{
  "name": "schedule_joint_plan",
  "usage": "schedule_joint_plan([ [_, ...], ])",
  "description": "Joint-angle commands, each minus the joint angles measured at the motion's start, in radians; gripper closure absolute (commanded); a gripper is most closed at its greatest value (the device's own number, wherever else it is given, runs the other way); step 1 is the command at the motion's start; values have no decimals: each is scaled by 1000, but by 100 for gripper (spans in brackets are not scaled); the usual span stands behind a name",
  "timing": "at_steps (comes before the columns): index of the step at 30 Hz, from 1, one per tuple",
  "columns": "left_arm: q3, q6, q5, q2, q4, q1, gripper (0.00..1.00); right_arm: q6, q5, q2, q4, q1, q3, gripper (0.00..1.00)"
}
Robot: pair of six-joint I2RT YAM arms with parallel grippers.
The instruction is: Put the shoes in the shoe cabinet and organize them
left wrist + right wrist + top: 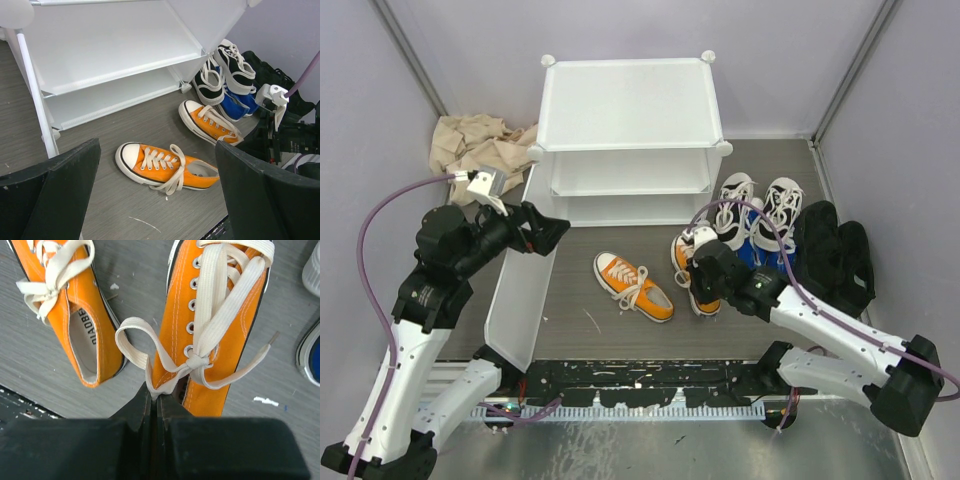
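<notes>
Starting left: crumpled tan paper heap (480, 145) at the back corner, beside the large white plastic shoe cabinet (625, 100). Its flat white door panel (515, 300) stands swung out toward the arms, and no shoe is on either shelf yet. Left end effector (548, 230) hovers by that door, fingers spread wide, holding nothing, likely there to guard the opening. One orange canvas sneaker (633, 287) lies loose mid-counter. Right end effector (154, 402) is pinched tight on the second orange sneaker (220, 340) by its shoelace loop, presumably to lift it. White-and-black sneakers (760, 210), blue sneakers (760, 255) and black sneakers (830, 255) cluster right of the cabinet. Dark wood-grain counter (580, 330); pale lilac walls (370, 100) close in.
</notes>
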Motion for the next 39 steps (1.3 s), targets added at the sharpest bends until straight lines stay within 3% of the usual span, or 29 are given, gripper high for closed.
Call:
schedule_joint_plan([
  [1, -15, 15, -28, -6, -17, -2, 2, -97, 18, 20, 261, 2, 41, 99],
  [12, -35, 47, -44, 3, -20, -2, 2, -240, 21, 230, 463, 14, -2, 98],
  [16, -45, 49, -42, 10, -11, -2, 2, -227, 76, 286, 457, 19, -25, 75],
  [19, -43, 53, -39, 22, -15, -3, 2, -206, 62, 237, 447, 19, -34, 57],
  [21, -39, 56, -38, 27, -19, -2, 2, -195, 6, 186, 434, 19, -33, 42],
  [25, -35, 57, -35, 26, -20, -1, 2, -164, -114, 120, 387, 20, -4, 32],
  [28, -35, 55, -34, 23, -22, -3, 2, -134, -187, 117, 364, 20, 13, 13],
  [39, -26, 61, -41, 1, -54, -2, 2, -55, -140, 262, 303, 20, 22, 9],
])
